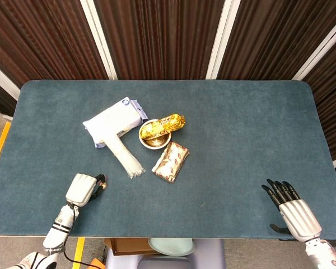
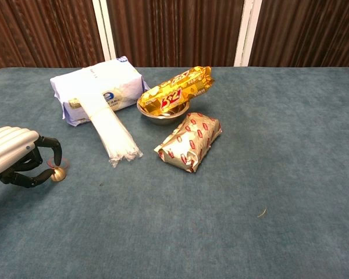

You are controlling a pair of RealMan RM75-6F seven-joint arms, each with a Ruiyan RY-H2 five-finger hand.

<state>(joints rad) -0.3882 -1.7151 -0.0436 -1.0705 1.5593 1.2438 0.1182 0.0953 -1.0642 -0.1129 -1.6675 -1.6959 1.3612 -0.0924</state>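
Observation:
A small brass bell (image 2: 58, 174) with a red loop lies on the blue-green table (image 1: 241, 129) near its front left. My left hand (image 1: 82, 188) arches over the bell, also seen as left hand (image 2: 14, 156) in the chest view. One dark fingertip (image 2: 57, 156) comes down on the bell's top, while the thumb stays a little to its left; the bell still rests on the cloth. My right hand (image 1: 294, 212) lies at the front right edge, fingers stretched out and apart, holding nothing, far from every object.
A white tissue pack (image 1: 113, 120) with a bundle of white sticks (image 1: 124, 154) across it sits left of centre. Beside it a metal bowl (image 1: 153, 141) carries a gold snack packet (image 1: 163, 126). A red-and-gold wrapped packet (image 1: 170, 162) lies in front of the bowl.

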